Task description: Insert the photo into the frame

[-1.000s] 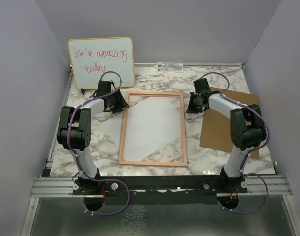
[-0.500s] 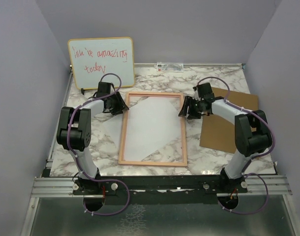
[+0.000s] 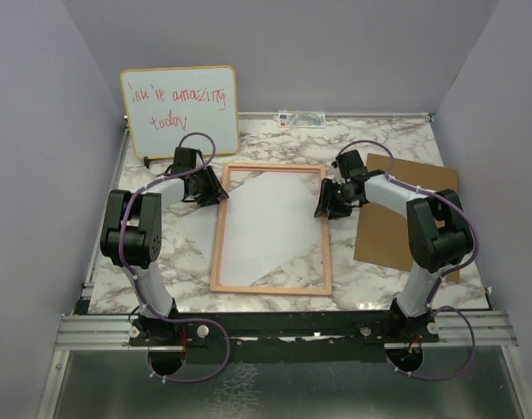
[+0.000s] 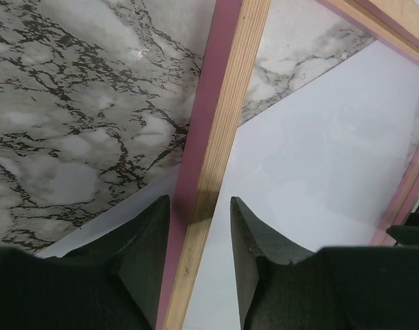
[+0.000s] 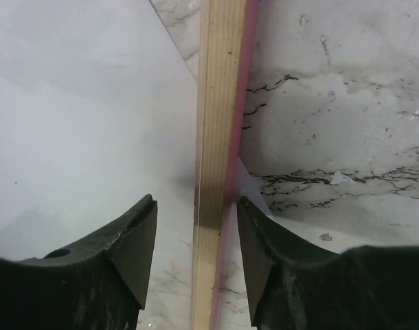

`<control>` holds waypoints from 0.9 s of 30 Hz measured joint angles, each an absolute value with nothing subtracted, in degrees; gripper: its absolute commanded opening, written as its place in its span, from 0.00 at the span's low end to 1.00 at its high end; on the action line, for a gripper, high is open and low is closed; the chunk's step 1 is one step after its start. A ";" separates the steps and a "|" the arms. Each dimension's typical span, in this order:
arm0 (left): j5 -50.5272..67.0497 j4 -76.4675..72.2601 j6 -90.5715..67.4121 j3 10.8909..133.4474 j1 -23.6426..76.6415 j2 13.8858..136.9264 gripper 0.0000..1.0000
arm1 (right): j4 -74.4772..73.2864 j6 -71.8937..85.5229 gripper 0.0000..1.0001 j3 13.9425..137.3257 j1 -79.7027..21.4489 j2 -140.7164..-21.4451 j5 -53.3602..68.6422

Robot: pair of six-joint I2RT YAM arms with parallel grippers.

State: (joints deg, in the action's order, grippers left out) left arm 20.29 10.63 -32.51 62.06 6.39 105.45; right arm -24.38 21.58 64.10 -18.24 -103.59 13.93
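Light-wood picture frame point(image 3: 269, 287) lies flat mid-table, with the photo point(image 3: 270, 218) white side up and crooked beneath it. The left gripper point(image 3: 215, 192) and right gripper point(image 3: 326, 206) straddle its far side rails, jaws open. Likely next: clamp and lift the frame.

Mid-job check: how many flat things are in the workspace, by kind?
Pinkish light-wood picture frame: 1
Rectangular paper photo, white side up: 1
Brown rectangular backing board: 1
Yellow-edged whiteboard with red handwriting: 1
Small white label strip: 1
Total: 5
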 measured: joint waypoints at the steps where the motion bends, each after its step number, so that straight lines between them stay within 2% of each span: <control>1: 20.29 10.61 -32.51 62.06 6.39 105.45 0.41 | -24.84 21.43 0.36 64.29 -18.35 -103.83 13.26; 4: 20.27 10.61 -32.51 62.06 6.39 105.45 0.43 | -25.80 21.34 0.24 64.64 -18.44 -103.96 11.68; 10: 20.25 10.52 -32.53 62.04 6.11 105.45 0.46 | -26.70 21.80 0.20 64.62 -18.46 -102.32 9.76; 16: 20.51 10.41 -32.51 62.06 5.74 105.45 0.49 | -26.15 22.41 0.04 62.70 -18.52 -99.79 8.32; 21: 20.97 10.37 -32.51 62.06 5.63 105.45 0.48 | -24.67 23.03 0.01 59.83 -18.15 -96.86 8.23; 27: 21.19 10.48 -32.56 62.06 5.56 105.54 0.39 | -21.37 24.05 0.01 56.36 -17.06 -92.49 10.61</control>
